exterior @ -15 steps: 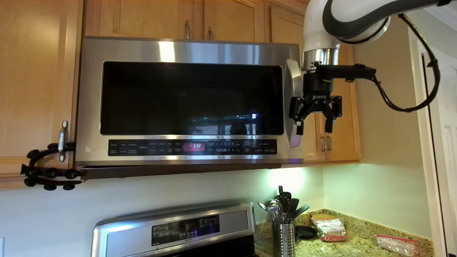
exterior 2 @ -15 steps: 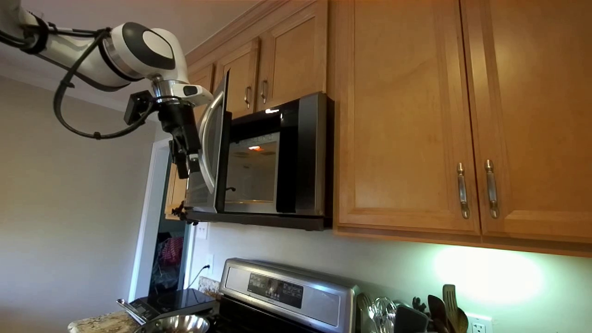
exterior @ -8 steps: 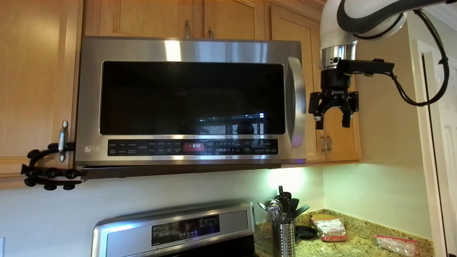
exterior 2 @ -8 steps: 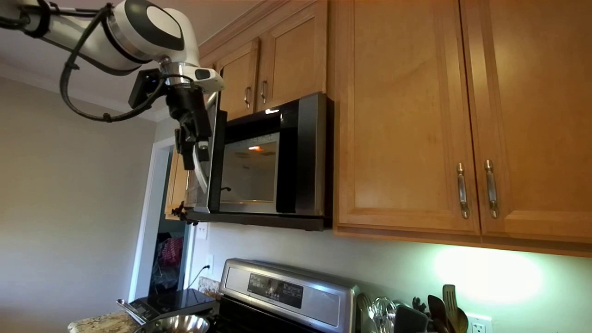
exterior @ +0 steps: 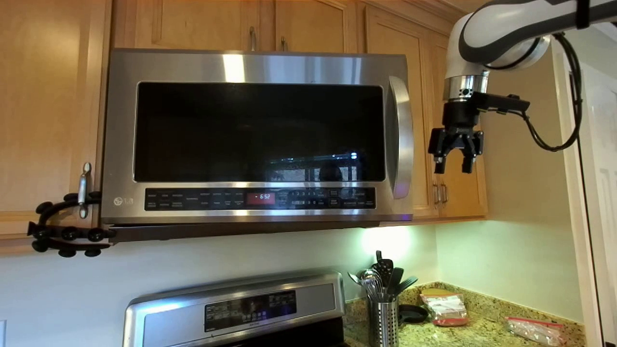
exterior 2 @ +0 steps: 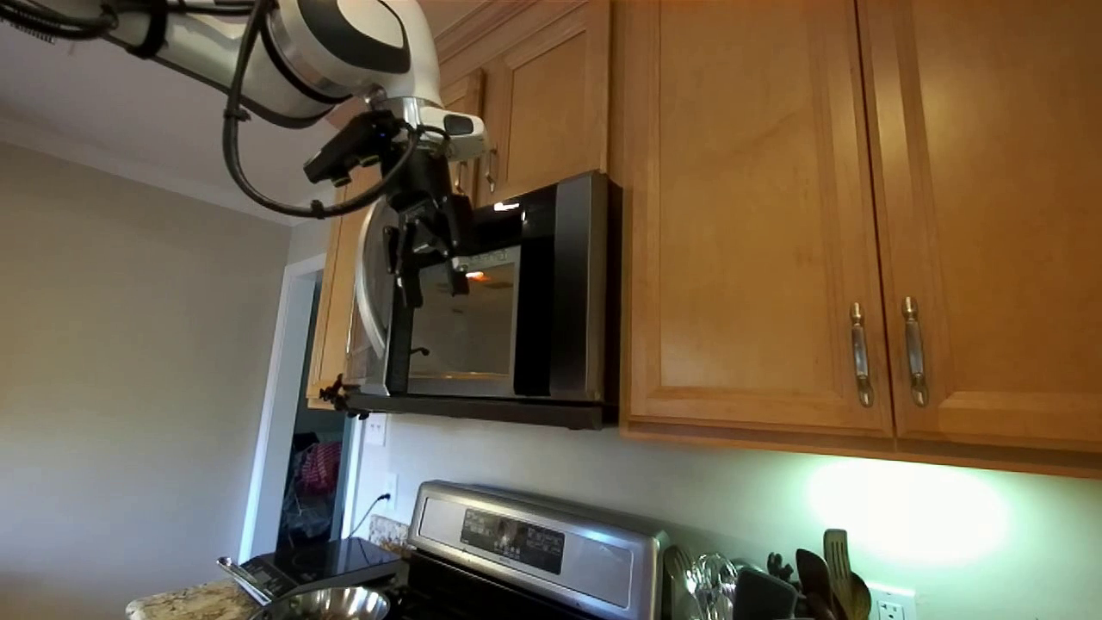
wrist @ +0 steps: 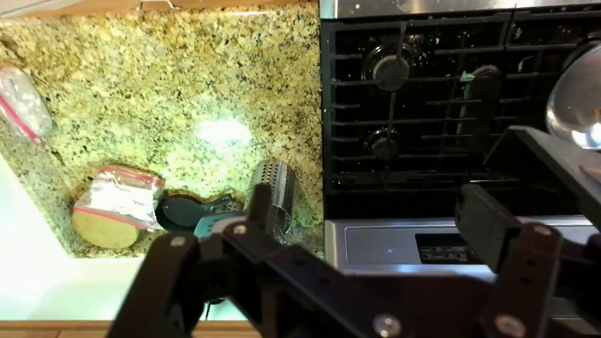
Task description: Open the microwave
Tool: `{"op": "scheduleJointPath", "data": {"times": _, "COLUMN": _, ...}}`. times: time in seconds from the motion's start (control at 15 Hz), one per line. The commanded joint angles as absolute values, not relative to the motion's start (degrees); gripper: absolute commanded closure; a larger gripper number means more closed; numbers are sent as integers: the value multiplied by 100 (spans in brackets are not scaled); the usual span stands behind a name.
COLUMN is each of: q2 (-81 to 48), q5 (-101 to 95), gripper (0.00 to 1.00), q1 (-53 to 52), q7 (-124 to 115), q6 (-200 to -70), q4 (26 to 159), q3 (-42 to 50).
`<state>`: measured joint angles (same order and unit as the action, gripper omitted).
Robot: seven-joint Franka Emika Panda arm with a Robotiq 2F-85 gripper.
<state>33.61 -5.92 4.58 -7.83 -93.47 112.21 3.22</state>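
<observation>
The microwave (exterior: 260,132) is a wide steel box with a dark door window. Its door stands partly open; in an exterior view the opening (exterior 2: 469,327) shows beside the body's side (exterior 2: 577,293). The curved door handle (exterior: 404,140) shows in both exterior views (exterior 2: 366,288). My gripper (exterior: 453,168) is open and empty, to the right of the handle and apart from it. In an exterior view the gripper (exterior 2: 436,293) overlaps the opening, right of the door's edge. In the wrist view the gripper (wrist: 371,211) has nothing between its fingers. A dark angular shape at the right there is unclear.
Wooden cabinets (exterior: 424,58) surround the microwave. Below stands the steel stove (exterior: 173,318); its burner grates (wrist: 399,122) and a pan (wrist: 580,103) show in the wrist view. A utensil holder (exterior: 384,323) and plastic bags (exterior: 446,308) stand on the granite counter.
My gripper has moved right, away from the handle, and in front of the opening. The wrist has tilted a little. The door has swung slightly further open, mostly in the earlier half second.
</observation>
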Motion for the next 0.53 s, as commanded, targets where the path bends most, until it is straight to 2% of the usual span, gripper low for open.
{"op": "scheduleJointPath", "data": {"times": 0.0, "q2": 2728, "q5": -483, "gripper": 0, "q1": 386, "q7": -114, "q6": -9764, "q4": 10839, "q3": 577}}
{"op": "scheduleJointPath", "data": {"times": 0.47, "q2": 1910, "q5": -427, "gripper": 0, "q1": 338, "q7": 303, "q6": -10133, "q4": 10413, "q3": 454}}
